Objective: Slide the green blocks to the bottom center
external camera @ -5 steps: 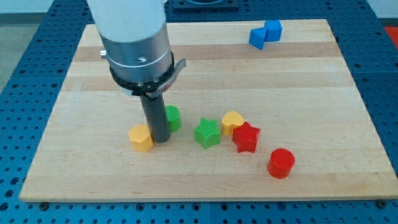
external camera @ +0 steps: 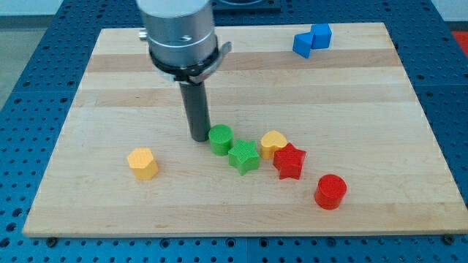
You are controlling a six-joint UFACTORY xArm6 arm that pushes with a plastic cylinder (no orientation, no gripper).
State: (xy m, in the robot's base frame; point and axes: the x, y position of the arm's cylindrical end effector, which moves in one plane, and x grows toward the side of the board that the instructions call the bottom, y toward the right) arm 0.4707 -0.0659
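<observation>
A green cylinder (external camera: pixel 221 139) stands near the board's middle, touching a green star (external camera: pixel 243 156) just to its lower right. My tip (external camera: pixel 199 136) rests on the board right beside the cylinder's left side, touching or nearly touching it. The rod rises from there to the arm's grey body at the view's top.
A yellow heart-like block (external camera: pixel 273 143) and a red star (external camera: pixel 289 161) sit right of the green star. A red cylinder (external camera: pixel 330 191) lies lower right. A yellow hexagon block (external camera: pixel 142 163) sits lower left. Two blue blocks (external camera: pixel 311 40) are at the top right of the wooden board (external camera: pixel 110 88).
My tip moved away from the camera and to the right. The green cylinder shifted right against the green star. The yellow hexagon block moved a little to the left.
</observation>
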